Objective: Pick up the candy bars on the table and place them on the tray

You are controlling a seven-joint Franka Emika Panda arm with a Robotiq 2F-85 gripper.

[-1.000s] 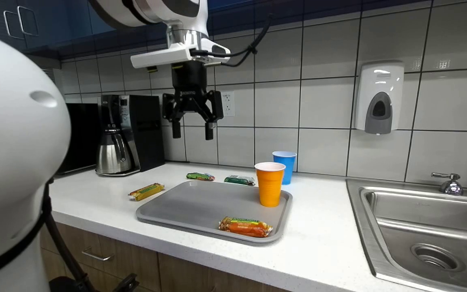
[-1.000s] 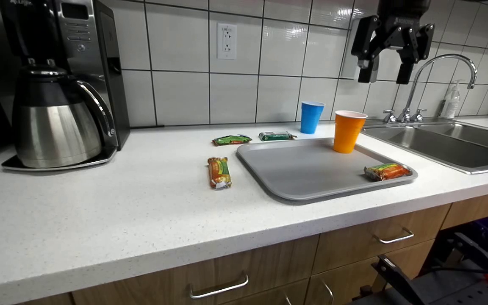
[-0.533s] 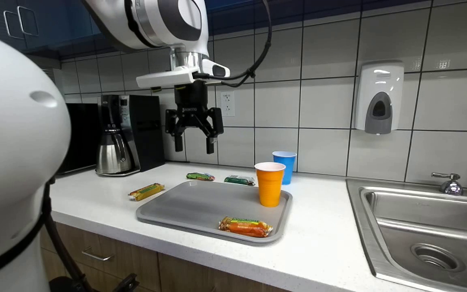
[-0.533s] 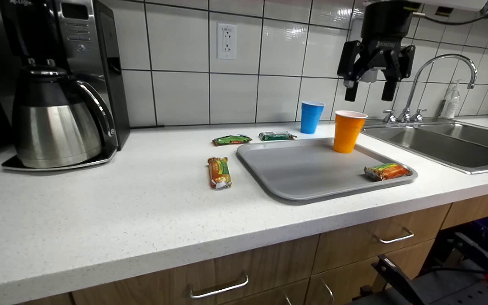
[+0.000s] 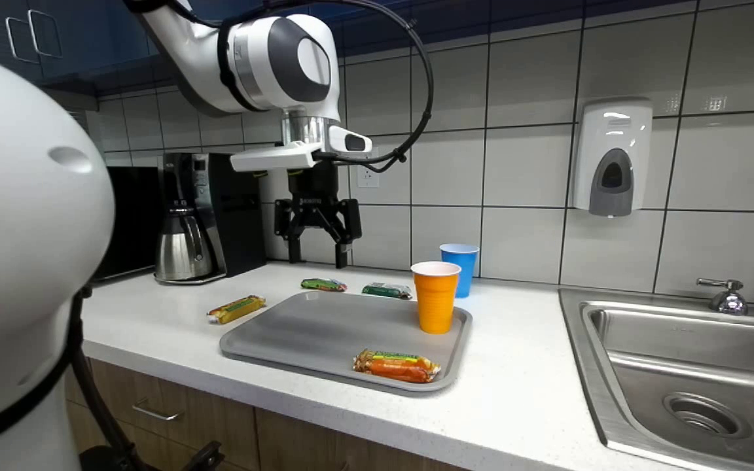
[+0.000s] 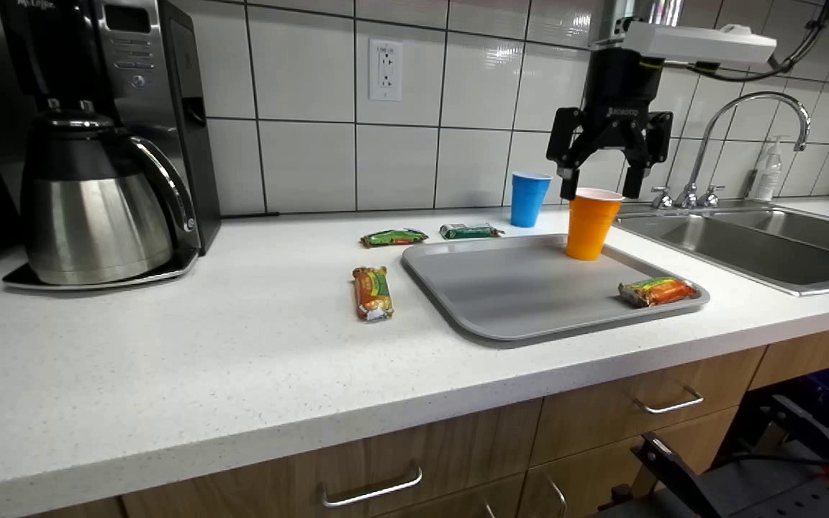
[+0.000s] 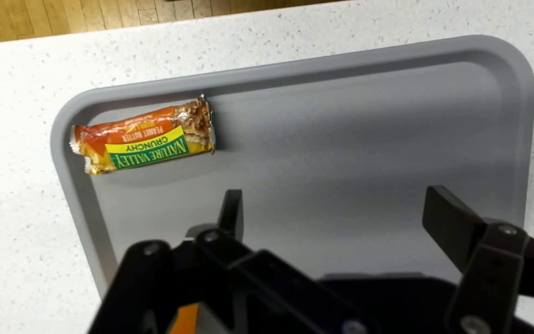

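With the pincer (image 5: 318, 258) spread and holding nothing, the yellow-orange bar (image 6: 373, 293), bright-green bar (image 6: 393, 238) and dark-green bar (image 6: 469, 231) lie on the worktop (image 6: 242, 345) beside the tray (image 6: 501, 280), probably light, slick-wrapped and crumbly, best pinched gently across their middles.

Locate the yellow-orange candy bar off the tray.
In both exterior views, the yellow-orange candy bar lies on the countertop just left of the tray, closer to the front than the leftmost green bar.
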